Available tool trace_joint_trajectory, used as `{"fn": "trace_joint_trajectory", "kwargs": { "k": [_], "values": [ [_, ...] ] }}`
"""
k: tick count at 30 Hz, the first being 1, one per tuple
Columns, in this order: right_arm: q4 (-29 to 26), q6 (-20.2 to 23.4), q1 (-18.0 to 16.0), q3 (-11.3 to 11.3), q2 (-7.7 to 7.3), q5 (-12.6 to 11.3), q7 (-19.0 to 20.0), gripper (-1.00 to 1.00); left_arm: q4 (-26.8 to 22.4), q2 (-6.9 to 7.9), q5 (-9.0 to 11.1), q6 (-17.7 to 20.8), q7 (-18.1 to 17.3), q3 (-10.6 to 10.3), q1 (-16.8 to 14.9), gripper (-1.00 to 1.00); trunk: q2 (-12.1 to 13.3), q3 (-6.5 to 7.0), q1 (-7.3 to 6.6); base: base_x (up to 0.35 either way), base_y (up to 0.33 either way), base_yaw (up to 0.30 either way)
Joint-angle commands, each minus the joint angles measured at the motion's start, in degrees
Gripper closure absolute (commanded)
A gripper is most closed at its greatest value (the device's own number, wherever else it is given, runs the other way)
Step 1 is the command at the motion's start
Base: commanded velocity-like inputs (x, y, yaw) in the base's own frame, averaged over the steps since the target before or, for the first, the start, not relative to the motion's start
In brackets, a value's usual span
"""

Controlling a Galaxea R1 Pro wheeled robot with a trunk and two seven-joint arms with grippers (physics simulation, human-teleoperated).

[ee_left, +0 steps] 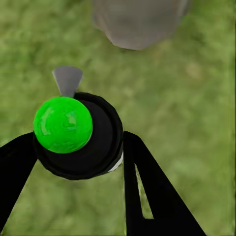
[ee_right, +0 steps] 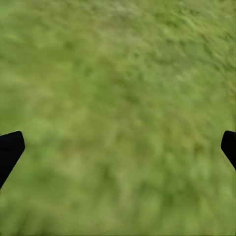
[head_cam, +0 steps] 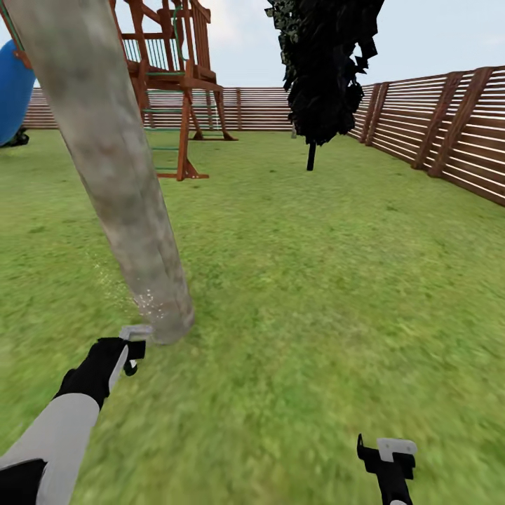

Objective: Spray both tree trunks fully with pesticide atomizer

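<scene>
One thick, mottled beige-grey tree trunk [head_cam: 119, 182] leans up from the grass at the left of the head view. Its base [ee_left: 137, 22] also appears in the left wrist view. Fine white specks of pesticide [head_cam: 151, 303] dot the bark low on the trunk. My left gripper [head_cam: 130, 354] [ee_left: 78, 147] is shut on the pesticide atomizer [ee_left: 73, 135], which has a green cap and a black collar. Its grey nozzle [head_cam: 135, 330] [ee_left: 67, 79] points at the trunk's base, a short way off. My right gripper [head_cam: 389, 456] [ee_right: 118, 147] hangs open over bare grass, holding nothing.
A near-black column-shaped tree [head_cam: 326, 70] stands mid-lawn behind. A wooden play frame [head_cam: 175, 77] and a blue object [head_cam: 10, 91] are at the back left. The brown slat fence [head_cam: 435, 126] runs along the back and right. Open grass [head_cam: 315, 280] lies to the right of the trunk.
</scene>
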Motion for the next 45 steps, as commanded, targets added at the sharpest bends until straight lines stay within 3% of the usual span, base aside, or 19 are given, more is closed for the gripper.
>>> {"fn": "trace_joint_trajectory", "kwargs": {
  "k": [1, 3, 4, 6, 7, 8, 9, 11, 13, 16, 18, 21, 23, 27, 29, 30, 32, 33, 45],
  "values": [
    [0.00, -0.03, 0.00, 0.01, 0.00, 0.00, 0.02, -1.00, -0.36, -0.11, -0.06, 1.01, -0.05, -0.35, -2.00, 1.00, 0.00, -0.01, 0.00, 0.000, 0.000, 0.046],
    [0.00, -0.04, 0.01, 0.01, 0.00, 0.00, 0.01, -1.00, -0.57, -0.18, -0.06, 4.06, -1.26, -3.46, -4.97, 1.00, 0.00, -0.01, 0.00, 0.000, 0.000, 0.014],
    [0.00, -0.05, 0.01, 0.01, -0.05, 0.00, -0.03, -1.00, -0.63, -0.12, -0.08, 5.04, -4.12, -5.59, -7.05, 1.00, 0.00, -0.01, 0.00, 0.000, 0.000, 0.003],
    [-0.01, -0.05, 0.01, -0.02, -0.08, 0.00, -0.05, -1.00, -0.56, 0.62, -0.20, 5.40, -6.14, -6.27, -9.28, 1.00, 0.00, -0.01, 0.00, 0.000, 0.000, 0.001],
    [-0.05, -0.05, 0.01, -0.05, -0.08, 0.00, -0.05, -1.00, -0.55, 1.50, -0.29, 5.97, -6.58, -6.36, -10.11, 1.00, 0.00, -0.01, 0.00, 0.000, 0.000, 0.000],
    [-0.05, -0.01, 0.01, -0.04, -0.09, 0.00, -0.05, -1.00, -0.55, 3.88, -0.17, 6.74, -6.85, -6.34, -10.42, 1.00, 0.00, -0.01, 0.00, 0.000, 0.000, 0.000],
    [-0.06, 0.02, 0.01, -0.05, -0.09, 0.00, -0.05, -1.00, -0.55, 5.08, -0.21, 6.94, -7.60, -6.34, -10.54, 1.00, 0.00, -0.01, 0.00, 0.000, 0.000, 0.000],
    [-0.02, 0.01, 0.01, -0.06, -0.09, 0.00, -0.05, -1.00, -0.62, 5.57, -0.40, 7.05, -9.32, -6.45, -10.59, 1.00, 0.00, -0.01, 0.00, 0.000, 0.000, 0.000],
    [-0.04, 0.03, 0.01, -0.06, -0.09, -0.01, -0.05, -1.00, -0.70, 4.73, -0.28, 7.61, -9.88, -6.49, -11.44, 1.00, 0.00, -0.01, 0.00, 0.000, 0.000, 0.000],
    [-0.01, 0.04, 0.01, -0.07, -0.09, 0.00, -0.05, -1.00, -0.71, 4.61, -0.24, 11.29, -10.08, -6.57, -13.78, 1.00, 0.00, -0.01, 0.00, 0.000, 0.000, 0.000],
    [-0.01, 0.04, 0.01, -0.08, -0.09, 0.00, -0.05, -1.00, -0.72, 5.82, -0.35, 11.88, -10.31, -6.58, -14.60, 1.00, 0.00, -0.01, 0.00, 0.000, 0.000, 0.000],
    [-0.01, 0.04, 0.01, -0.03, -0.09, 0.00, -0.05, -1.00, -0.68, 10.03, -0.53, 11.95, -13.61, -6.58, -14.82, 1.00, 0.00, -0.01, 0.00, 0.000, 0.000, 0.000],
    [-0.01, 0.04, 0.01, -0.04, -0.09, 0.00, -0.05, -1.00, -0.72, 11.20, -0.56, 11.96, -14.98, -6.60, -14.83, 1.00, 0.00, -0.01, 0.00, 0.000, 0.000, 0.000],
    [-0.04, 0.04, 0.01, -0.01, -0.09, 0.00, -0.04, -1.00, -1.73, 11.03, -0.50, 12.57, -15.37, -6.67, -14.82, 1.00, 0.00, -0.01, 0.00, 0.000, 0.000, 0.000],
    [-0.02, 0.04, 0.01, 0.00, -0.09, 0.00, -0.05, -1.00, -5.76, 10.41, -0.40, 16.07, -15.38, -7.04, -14.83, 1.00, 0.00, -0.01, 0.00, 0.000, 0.000, 0.085],
    [-0.01, 0.04, 0.01, 0.01, -0.09, 0.00, -0.05, -1.00, -7.51, 9.86, -0.40, 18.02, -15.38, -8.19, -14.83, 1.00, 0.00, -0.01, 0.00, 0.000, 0.000, 0.188],
    [-0.03, 0.04, 0.01, 0.01, -0.09, 0.00, -0.05, -1.00, -10.17, 8.68, -0.13, 20.76, -15.38, -13.25, -14.77, 1.00, 0.00, -0.01, 0.00, 0.000, 0.000, 0.256],
    [-0.05, 0.04, 0.01, 0.01, -0.09, 0.00, -0.05, -1.00, -10.35, 8.65, 0.00, 20.99, -15.38, -13.85, -14.67, 1.00, 0.00, -0.01, 0.00, 0.000, 0.000, 0.203],
    [-0.09, 0.04, 0.01, -0.03, -0.09, 0.00, 0.03, -1.00, -9.69, 8.95, 0.12, 20.92, -15.38, -14.14, -13.08, 1.00, 0.00, -0.01, 0.00, 0.061, -0.152, 0.015]
  ]
}}
